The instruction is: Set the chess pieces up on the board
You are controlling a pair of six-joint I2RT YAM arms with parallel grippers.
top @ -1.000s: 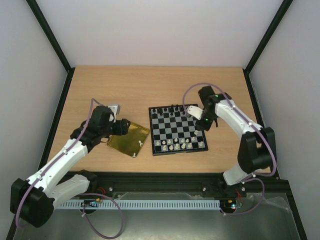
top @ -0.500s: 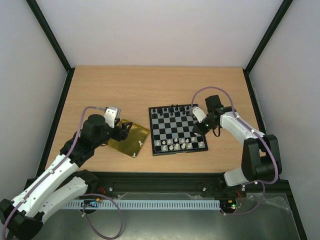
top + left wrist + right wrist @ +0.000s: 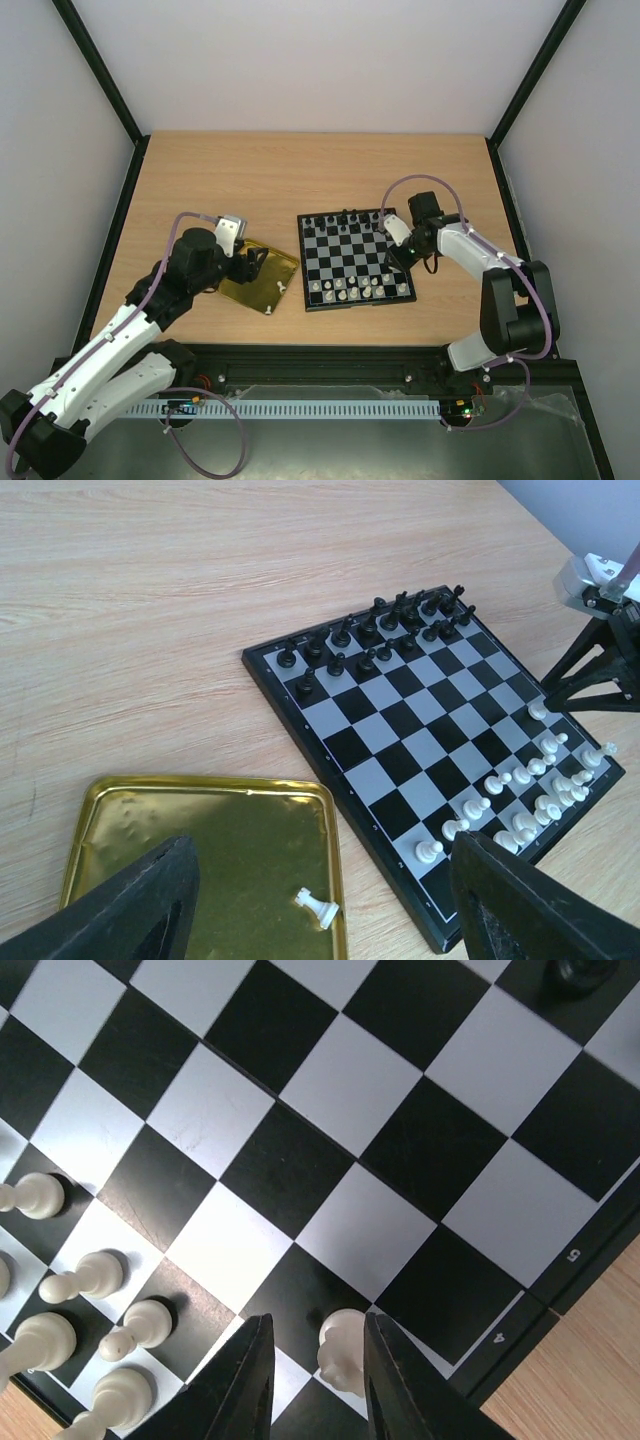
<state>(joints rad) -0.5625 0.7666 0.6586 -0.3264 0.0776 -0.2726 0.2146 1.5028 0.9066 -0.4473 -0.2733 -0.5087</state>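
On the brown wooden table (image 3: pixel 300 170) sits the small black-and-grey checked board (image 3: pixel 345 255), and my right hand (image 3: pixel 316 1375) is low at its edge, fingers (image 3: pixel 250 1380) either side of one tiny cream chess piece (image 3: pixel 341 1348); I cannot tell if they squeeze it. My left hand (image 3: pixel 320 890) is wide apart and empty over the shiny gold square tray (image 3: pixel 200 850), likely to fetch the cream piece (image 3: pixel 318 906) lying there.

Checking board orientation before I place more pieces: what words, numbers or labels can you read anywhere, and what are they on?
"4": white numeral on the black rim of the board, right wrist view.
"5": white numeral on the same rim, next along.
Nothing else is readable; any rim markings in the top and left wrist views are too small to make out.
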